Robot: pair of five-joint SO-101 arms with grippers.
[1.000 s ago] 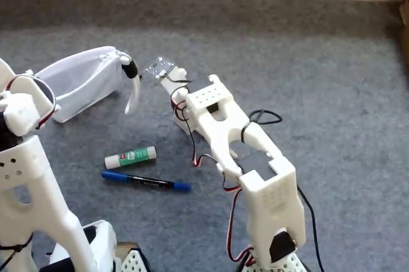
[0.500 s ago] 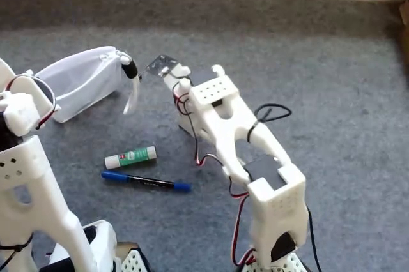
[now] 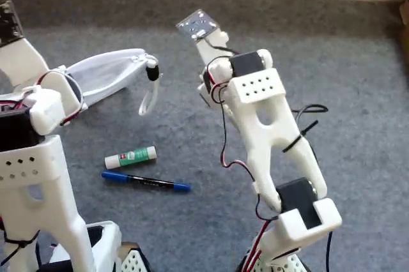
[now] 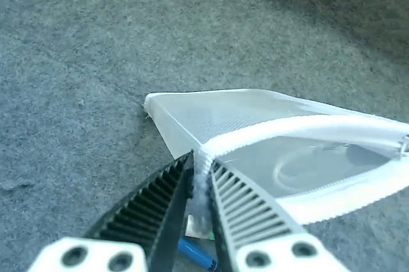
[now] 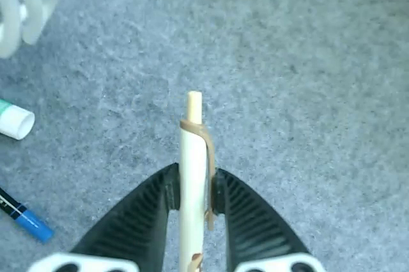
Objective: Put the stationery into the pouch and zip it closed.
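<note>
Pouch (image 3: 105, 74) first: it is white and you can see through it. The left end effector (image 4: 201, 182) has its two jaws pinched shut on the zip edge at one end and is holding that end up. The mouth of the pouch looks open, because the two zip sides are apart in the left wrist view. A white strap (image 3: 148, 96) hangs down from the other end.

The right end effector (image 5: 192, 179) is squeezed on a pale pen (image 5: 192, 151) with a clip. It holds the pen up above the grey table (image 3: 332, 61), off to the side of the pouch. This pen is not in the pouch yet.

A glue stick (image 3: 130, 156) with a green label lies on the table. A blue pen (image 3: 146, 182) lies just beside it. Both are well away from the pouch, and no end effector is touching them.

So the job looks like it has only just begun. I cannot see anything inside the pouch for sure. The pale pen needs to go in, then the glue stick and the blue pen. After that, the zip has to be pulled shut.
</note>
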